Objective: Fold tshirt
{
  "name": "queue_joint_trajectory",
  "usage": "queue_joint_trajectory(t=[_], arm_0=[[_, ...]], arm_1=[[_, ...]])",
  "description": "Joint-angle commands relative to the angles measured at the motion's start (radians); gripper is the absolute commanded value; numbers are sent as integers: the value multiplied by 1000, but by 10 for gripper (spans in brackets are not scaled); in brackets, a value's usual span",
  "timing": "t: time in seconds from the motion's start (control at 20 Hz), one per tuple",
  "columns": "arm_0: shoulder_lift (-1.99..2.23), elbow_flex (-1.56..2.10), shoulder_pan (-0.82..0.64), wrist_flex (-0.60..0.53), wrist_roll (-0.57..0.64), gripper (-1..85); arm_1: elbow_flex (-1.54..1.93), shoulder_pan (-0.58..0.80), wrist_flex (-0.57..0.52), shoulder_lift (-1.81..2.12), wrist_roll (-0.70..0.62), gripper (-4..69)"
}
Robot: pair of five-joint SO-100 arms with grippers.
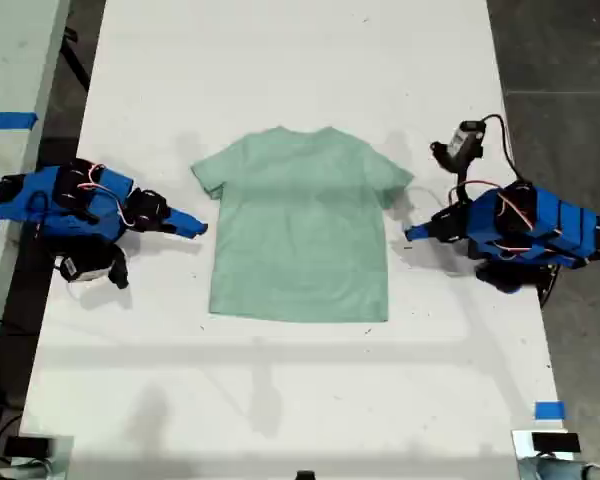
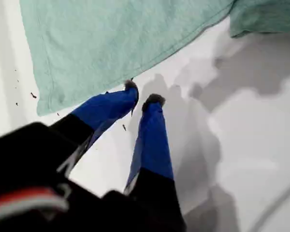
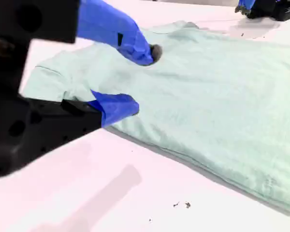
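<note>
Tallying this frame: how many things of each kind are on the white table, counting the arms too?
t-shirt: 1
robot arms: 2
blue tape piece: 1
Total: 4

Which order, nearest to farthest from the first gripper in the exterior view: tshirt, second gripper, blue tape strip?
1. tshirt, just beside my first gripper.
2. my second gripper, across the tshirt.
3. blue tape strip, exterior view's far left edge.
</note>
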Motion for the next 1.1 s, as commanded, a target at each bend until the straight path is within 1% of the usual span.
queue_joint_trajectory(t=[0.0, 0.3, 0.4, 0.45, 0.5, 0.6, 0.65, 0.75, 0.85, 0.95, 1.05], arm_0=[[106, 6, -176, -2, 32, 1], [106, 6, -176, -2, 32, 1], [106, 5, -178, 0, 32, 26], [107, -3, -178, 0, 38, 8], [107, -5, -155, -25, 28, 1], [107, -23, -135, -78, -14, 1], [100, -46, -141, -89, -15, 1], [17, -118, -170, -87, -15, 1], [-130, -249, -178, -84, -6, 1], [-282, -430, -213, -23, 37, 1], [-439, -635, -268, 58, 109, 1]], arm_1=[[-14, 91, 14, 9, 655, 14], [-14, 86, 14, 9, 678, 14], [-14, 84, 14, 9, 707, 14], [-14, 83, 15, 9, 715, 14], [-38, 64, 46, 9, 719, 14], [-92, 3, 58, 9, 741, 8], [-117, -21, 61, 6, 755, 3], [-178, -28, 72, -44, 746, 3], [-324, -17, 67, -238, 696, 3], [-523, 26, 72, -482, 595, 3], [-701, 77, 94, -660, 488, 3]])
